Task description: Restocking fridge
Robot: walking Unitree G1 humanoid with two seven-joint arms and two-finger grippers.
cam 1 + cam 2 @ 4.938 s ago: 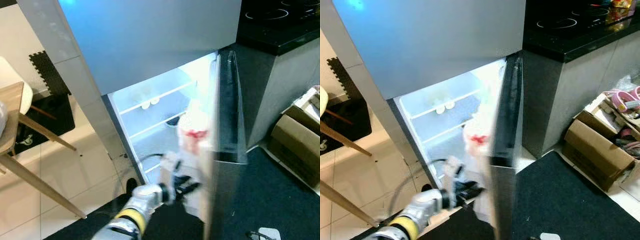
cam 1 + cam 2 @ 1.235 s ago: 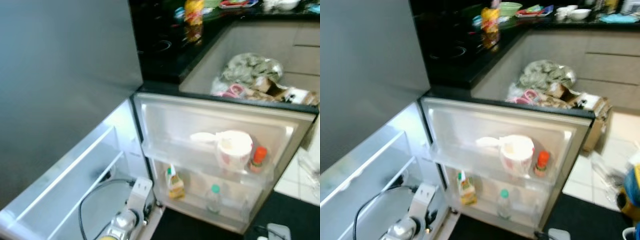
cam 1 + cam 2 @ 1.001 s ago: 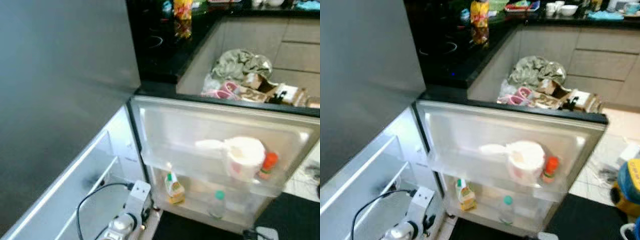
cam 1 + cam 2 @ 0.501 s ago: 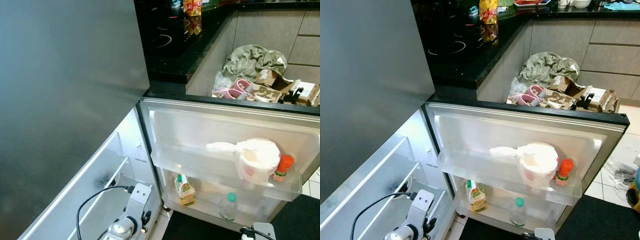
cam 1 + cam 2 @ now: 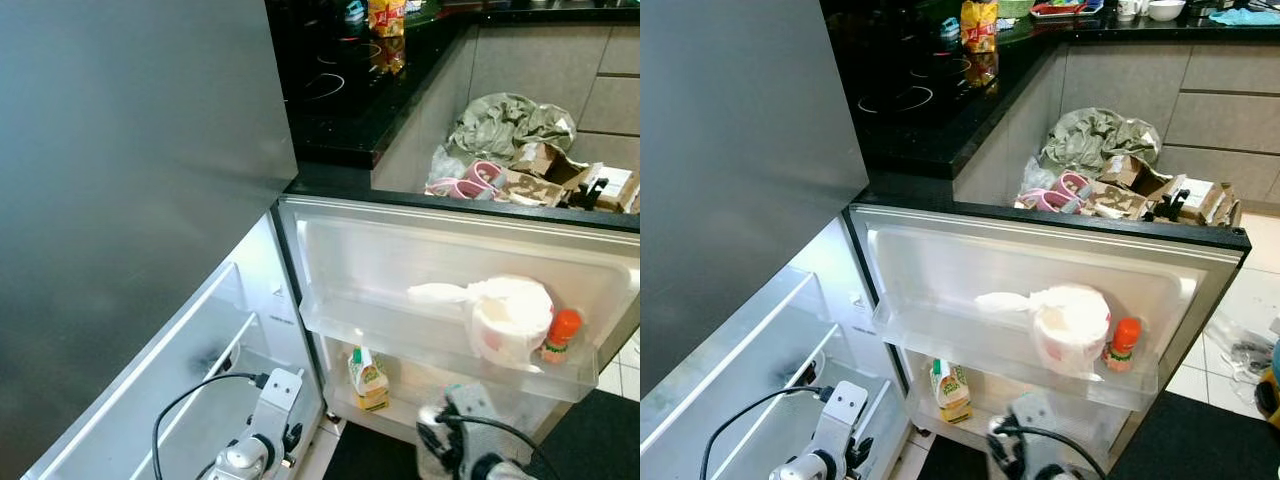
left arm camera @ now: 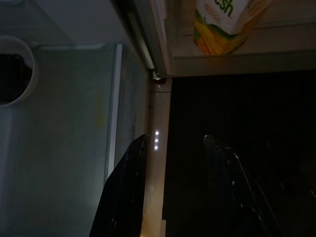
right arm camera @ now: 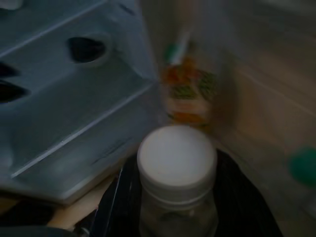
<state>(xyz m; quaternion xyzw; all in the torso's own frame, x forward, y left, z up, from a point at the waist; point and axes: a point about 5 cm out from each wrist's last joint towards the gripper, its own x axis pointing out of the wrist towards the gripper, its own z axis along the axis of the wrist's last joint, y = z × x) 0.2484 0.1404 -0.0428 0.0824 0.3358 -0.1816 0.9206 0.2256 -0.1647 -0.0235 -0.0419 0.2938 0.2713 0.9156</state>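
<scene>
The fridge door (image 5: 400, 250) stands wide open. Its upper shelf (image 5: 390, 335) carries a white bag (image 5: 505, 320) and an orange-capped bottle (image 5: 560, 335). A juice carton (image 5: 368, 380) stands on the lower shelf. My right gripper (image 5: 450, 445) is low in front of that lower shelf, shut on a clear jar with a white lid (image 7: 177, 160). In the right wrist view the juice carton (image 7: 190, 89) lies just beyond the jar, with a green cap (image 7: 303, 168) off to one side. My left gripper (image 6: 175, 140) is open with nothing in it, down by the fridge's lower front edge.
Glass shelves (image 5: 190, 370) run across the fridge interior on the left. Behind the door are a black counter with a cooktop (image 5: 340, 90) and a cardboard box of clutter (image 5: 510, 170) on the floor. A dark mat (image 5: 600, 430) lies at the lower right.
My right gripper has come up into view with the jar, in front of the lower door shelf. Since the oldest frames the door has swung wide open and the camera has turned.
</scene>
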